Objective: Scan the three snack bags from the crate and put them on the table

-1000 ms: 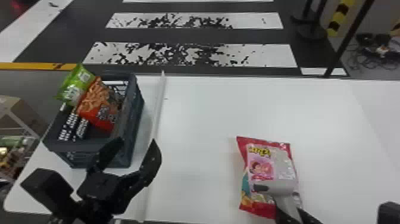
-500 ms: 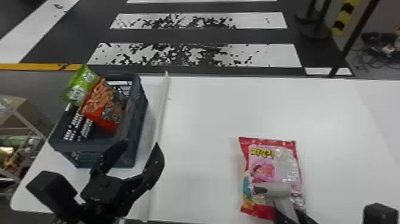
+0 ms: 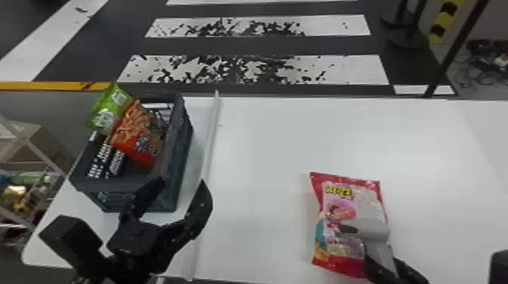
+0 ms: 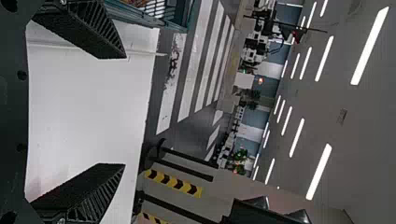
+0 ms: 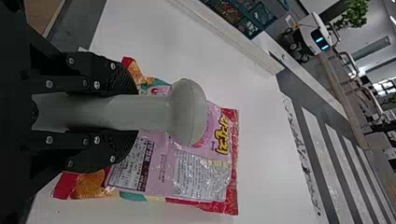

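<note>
Looking from the head view, one finds the left pincer point(image 3: 182, 183) in front of the crate point(image 3: 113, 185), its two fingers spread wide and nothing between them. The left wrist view shows this same pincer point(image 4: 126, 111) with the white worktop point(image 4: 88, 112) beyond its gap, and also rows of ceiling lamps point(image 4: 296, 137). The right pincer point(image 3: 383, 260) is pinching the handle of a grey scanner point(image 3: 374, 230). The right wrist view gives this grip from near: both fingers are closed on the handle, and the scanner's rounded head is over the pink and red snack bag point(image 3: 340, 200). There one can also see the small printed text and a pale label on this bag; whether the scanner touches it, I cannot tell. The bag lies flat on the worktop, well apart from the crate, to its right. Inside the dark crate are two more snack bags: an orange one point(image 3: 132, 132), tilted, and a green one point(image 3: 109, 109) at the far left corner, which rises above the rim. The two are overlapping.
</note>
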You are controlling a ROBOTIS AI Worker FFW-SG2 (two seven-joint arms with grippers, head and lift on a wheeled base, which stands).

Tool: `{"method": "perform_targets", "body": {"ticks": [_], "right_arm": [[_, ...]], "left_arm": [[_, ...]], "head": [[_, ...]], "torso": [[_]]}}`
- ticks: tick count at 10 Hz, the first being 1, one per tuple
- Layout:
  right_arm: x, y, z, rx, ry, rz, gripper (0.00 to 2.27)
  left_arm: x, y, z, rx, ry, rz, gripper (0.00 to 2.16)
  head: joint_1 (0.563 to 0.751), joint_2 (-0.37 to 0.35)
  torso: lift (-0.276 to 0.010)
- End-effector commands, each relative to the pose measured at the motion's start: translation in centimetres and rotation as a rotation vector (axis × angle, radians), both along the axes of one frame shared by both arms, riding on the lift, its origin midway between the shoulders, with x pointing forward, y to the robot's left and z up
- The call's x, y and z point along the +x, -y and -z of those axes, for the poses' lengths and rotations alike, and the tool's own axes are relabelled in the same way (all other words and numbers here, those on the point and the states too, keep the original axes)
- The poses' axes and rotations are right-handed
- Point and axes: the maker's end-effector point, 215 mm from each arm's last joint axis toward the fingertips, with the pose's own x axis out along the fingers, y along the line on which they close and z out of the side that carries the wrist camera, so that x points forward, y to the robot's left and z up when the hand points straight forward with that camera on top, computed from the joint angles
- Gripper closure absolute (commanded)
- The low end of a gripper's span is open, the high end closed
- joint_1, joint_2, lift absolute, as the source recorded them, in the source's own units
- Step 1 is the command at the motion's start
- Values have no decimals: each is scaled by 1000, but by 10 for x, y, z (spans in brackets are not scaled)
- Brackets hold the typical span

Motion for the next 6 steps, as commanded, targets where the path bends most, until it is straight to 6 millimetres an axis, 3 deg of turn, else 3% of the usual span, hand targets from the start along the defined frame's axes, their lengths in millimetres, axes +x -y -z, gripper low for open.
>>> {"method": "perform_targets", "body": {"ticks": [1, 3, 6], "right_arm": [[18, 31, -14, 16, 5, 59, 2243], [49, 85, -25, -11, 43, 169, 2243], [78, 165, -18, -66, 76, 316, 2243]], "left_arm": [[0, 0, 0, 1, -1, 1, 33], [0, 0, -1, 2, 0, 2, 33], [8, 4, -1, 2, -2, 16, 33]], "head": [[695, 53], [695, -16], [695, -146]], "torso": [[-94], [-94], [-94]]}}
